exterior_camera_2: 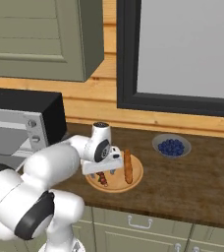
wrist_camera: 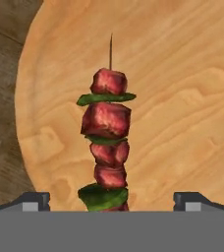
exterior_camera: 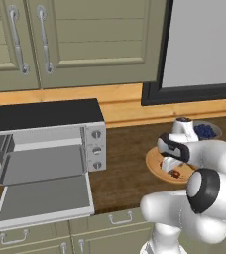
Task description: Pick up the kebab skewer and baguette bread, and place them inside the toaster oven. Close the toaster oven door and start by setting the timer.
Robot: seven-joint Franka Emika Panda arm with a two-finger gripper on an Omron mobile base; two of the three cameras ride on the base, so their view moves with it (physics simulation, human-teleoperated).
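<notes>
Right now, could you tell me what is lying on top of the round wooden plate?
The kebab skewer and, beside it, the baguette bread lie on the wooden plate. The open claw hovers over the skewer and covers part of it from the base views.

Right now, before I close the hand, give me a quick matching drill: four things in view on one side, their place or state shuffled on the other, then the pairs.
Things:
1. kebab skewer
2. baguette
3. toaster oven door
4. hand

Place or state:
A. folded down, oven open
B. open, fingers either side of the meat
C. on the wooden plate, beside the skewer
D. on the wooden plate, lined up between the fingers

Pairs: 1-D, 2-C, 3-A, 4-B
</notes>
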